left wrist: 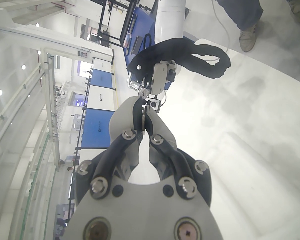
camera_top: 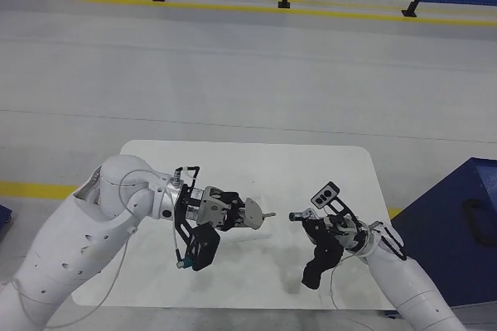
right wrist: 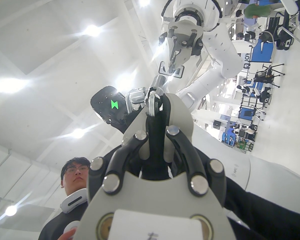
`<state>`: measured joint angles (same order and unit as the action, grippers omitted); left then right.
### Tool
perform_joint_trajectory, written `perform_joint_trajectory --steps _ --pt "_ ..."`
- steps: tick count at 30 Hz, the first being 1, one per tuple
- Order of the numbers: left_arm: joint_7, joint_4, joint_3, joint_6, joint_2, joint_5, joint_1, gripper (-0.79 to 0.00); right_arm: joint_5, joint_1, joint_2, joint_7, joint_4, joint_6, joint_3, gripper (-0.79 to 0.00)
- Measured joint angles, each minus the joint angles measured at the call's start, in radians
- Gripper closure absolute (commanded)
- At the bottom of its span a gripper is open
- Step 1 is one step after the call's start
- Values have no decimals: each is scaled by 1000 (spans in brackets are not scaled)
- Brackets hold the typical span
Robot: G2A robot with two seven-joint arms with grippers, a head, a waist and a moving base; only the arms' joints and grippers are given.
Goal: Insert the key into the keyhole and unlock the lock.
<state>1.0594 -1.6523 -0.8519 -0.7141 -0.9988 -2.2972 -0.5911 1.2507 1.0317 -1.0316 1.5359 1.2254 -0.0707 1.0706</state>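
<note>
- The left gripper (left wrist: 143, 106) has its fingers pinched flat on the key (left wrist: 142, 123). The key's head lies between the pads and the blade pokes out past the fingertips.
- The right gripper (right wrist: 157, 108) is clamped on the cable lock (right wrist: 150, 101), squeezing the black sleeve just behind the shiny metal head (right wrist: 136, 97), which juts out beyond its fingertips.
- Key tip and metal head face each other, near, with a small gap between them in the top view. Both are held up over the white table (camera_top: 315, 165).
- The lock's black sleeved cable (left wrist: 202, 58) loops out behind the right fingers and droops below them.
- Writing: a white label (right wrist: 160, 223) with dark print sits at the base of the right gripper, cut off at the frame. Blue panels (left wrist: 97, 126) far beyond the left fingertips carry small white print I cannot make out.
- Room: bare tabletop lies below both pairs of fingers, out to the rounded edges. A dark blue case (camera_top: 472, 223) stands just off the edge behind the right arm.
</note>
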Motion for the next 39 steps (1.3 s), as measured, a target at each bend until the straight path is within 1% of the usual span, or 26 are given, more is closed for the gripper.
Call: perform_joint_trajectory --steps 7,16,39 --pt "15 -4 39 16 -6 2 33 0 -30 1 -2 0 1 26 1 0" --pt "8 14 78 21 -13 10 63 0 -56 7 -2 0 14 25 6 0" --pt "14 59 134 10 -17 42 100 0 -69 5 -7 0 19 29 12 0"
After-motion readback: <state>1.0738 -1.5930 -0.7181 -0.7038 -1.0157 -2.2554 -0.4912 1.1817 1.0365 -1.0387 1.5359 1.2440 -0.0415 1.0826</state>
